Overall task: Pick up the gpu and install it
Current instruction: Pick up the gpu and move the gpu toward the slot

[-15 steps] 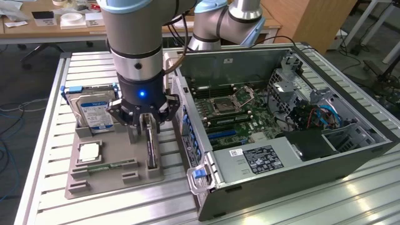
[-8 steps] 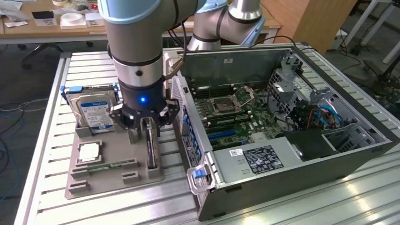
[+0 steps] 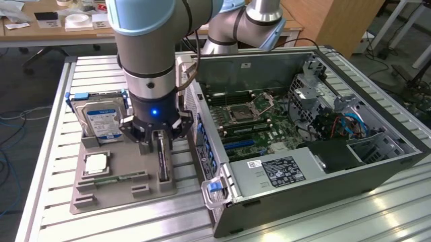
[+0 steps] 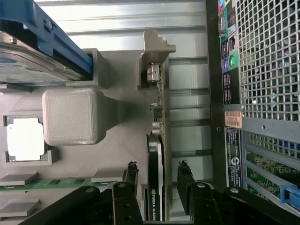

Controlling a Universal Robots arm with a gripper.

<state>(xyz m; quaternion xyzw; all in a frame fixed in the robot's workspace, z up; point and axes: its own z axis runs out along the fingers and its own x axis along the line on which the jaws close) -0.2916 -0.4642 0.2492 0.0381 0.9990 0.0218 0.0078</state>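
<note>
The gpu (image 3: 162, 160) stands on its long edge in a slot of the grey holder plate (image 3: 111, 196), dark with a pale end. In the wrist view the gpu (image 4: 155, 157) runs lengthwise, its silvery bracket (image 4: 153, 73) at the far end in a grey post. My gripper (image 3: 154, 140) hangs straight down over the card. Here the gripper (image 4: 158, 172) is open, with one black finger (image 4: 131, 174) on each side of the card and a small gap on both sides. Nothing is held.
On the same plate sit a silver hard drive (image 3: 101, 119) with a blue-white label, a square processor (image 3: 96, 162) and a green memory stick (image 3: 121, 177). The open computer case (image 3: 316, 166) lies at the exterior view's right, its motherboard (image 3: 251, 120) exposed and its perforated rear wall (image 4: 267, 61) close to the card.
</note>
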